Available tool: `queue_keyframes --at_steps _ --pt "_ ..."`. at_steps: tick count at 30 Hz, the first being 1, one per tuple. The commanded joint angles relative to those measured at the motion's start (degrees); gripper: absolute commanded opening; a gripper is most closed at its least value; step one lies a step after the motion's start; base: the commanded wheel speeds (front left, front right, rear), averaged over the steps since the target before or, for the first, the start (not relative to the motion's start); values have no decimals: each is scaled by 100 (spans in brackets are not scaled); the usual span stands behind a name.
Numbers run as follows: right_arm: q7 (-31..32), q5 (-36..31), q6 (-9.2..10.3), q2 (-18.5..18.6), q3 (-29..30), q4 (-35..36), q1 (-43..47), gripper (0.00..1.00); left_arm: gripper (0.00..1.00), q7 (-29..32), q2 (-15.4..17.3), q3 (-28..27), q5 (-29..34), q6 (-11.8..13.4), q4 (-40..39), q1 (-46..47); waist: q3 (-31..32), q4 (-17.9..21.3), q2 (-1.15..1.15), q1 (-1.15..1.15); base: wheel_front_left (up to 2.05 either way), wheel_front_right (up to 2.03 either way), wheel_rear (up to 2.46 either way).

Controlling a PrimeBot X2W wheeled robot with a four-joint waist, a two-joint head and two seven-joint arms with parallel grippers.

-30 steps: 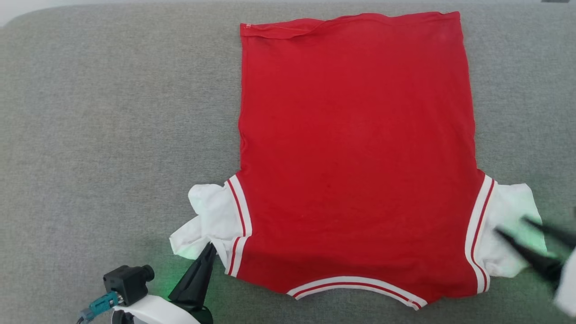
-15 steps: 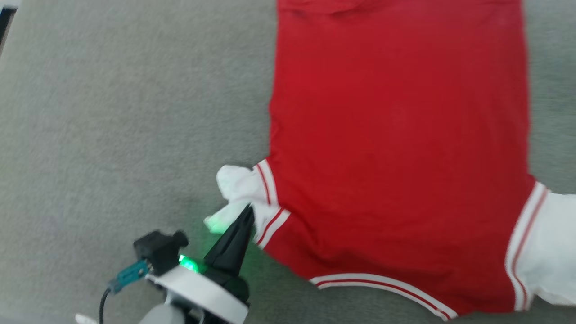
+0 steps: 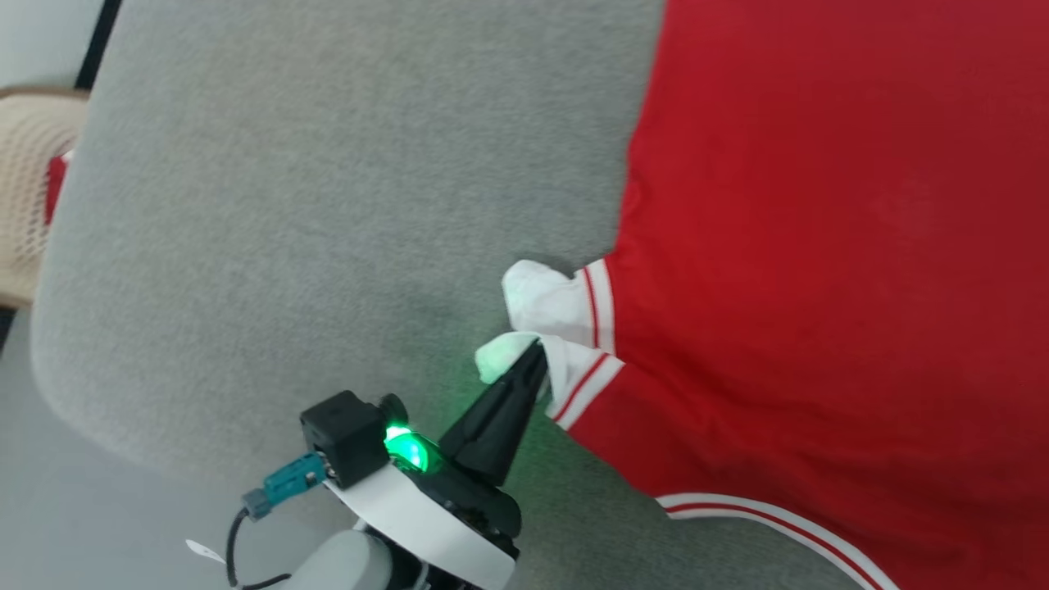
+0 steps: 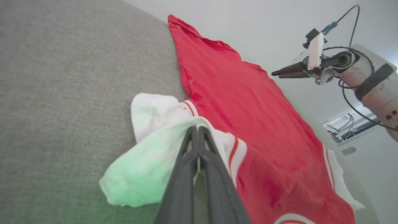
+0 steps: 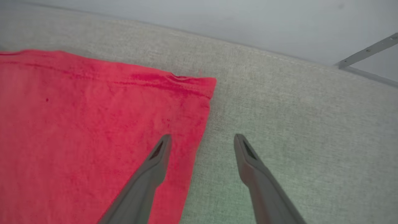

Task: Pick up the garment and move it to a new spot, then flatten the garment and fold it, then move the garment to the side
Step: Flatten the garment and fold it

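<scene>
Fingers (image 4: 183,168) of the left gripper (image 3: 534,351) pinched tight on the white sleeve (image 3: 541,299), the garment (image 3: 819,246) spread flat on the grey cushion (image 3: 328,205), right gripper (image 5: 202,137) gaping wide and empty over its far edge, beige mesh basket (image 3: 24,188) alongside, contents unclear.

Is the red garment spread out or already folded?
Spread out. The garment lies flat and open on the grey surface; only its white sleeve is bunched, pinched in the left gripper.

The soft red T-shirt with white sleeves (image 3: 819,246) runs off the top, right and bottom edges of the head view. The left gripper (image 3: 534,354) hides part of one white sleeve. A tan woven thing (image 3: 29,188) is cut off at the left edge.
</scene>
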State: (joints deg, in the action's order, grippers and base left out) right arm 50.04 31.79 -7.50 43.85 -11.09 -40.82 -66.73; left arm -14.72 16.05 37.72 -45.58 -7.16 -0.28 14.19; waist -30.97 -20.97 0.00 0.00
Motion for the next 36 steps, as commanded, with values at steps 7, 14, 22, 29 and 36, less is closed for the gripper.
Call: queue_keyframes --at_steps 7,14,22,29,36 --pt "404 -169 2 -158 -285 -513 -223 100 0 -36 -21 145 128 -32 -212 120 -380 -234 0 0 0 0 0" --pt "533 55 2 -259 -608 -589 -256 0 0 -47 -6 93 202 -35 -189 211 -378 -76 0 0 0 0 0" --pt "28 625 2 -84 -918 -152 32 0 0 -55 59 -121 148 -36 47 76 222 355 0 0 0 0 0" --pt "-264 1697 2 585 -1335 1098 1260 0 0 -47 217 -283 -22 -34 233 -164 749 817 0 0 0 0 0" --pt "-825 2485 2 1388 -1351 2692 3435 0 0 14 458 -429 -265 3 476 -431 1108 1225 0 0 0 0 0"
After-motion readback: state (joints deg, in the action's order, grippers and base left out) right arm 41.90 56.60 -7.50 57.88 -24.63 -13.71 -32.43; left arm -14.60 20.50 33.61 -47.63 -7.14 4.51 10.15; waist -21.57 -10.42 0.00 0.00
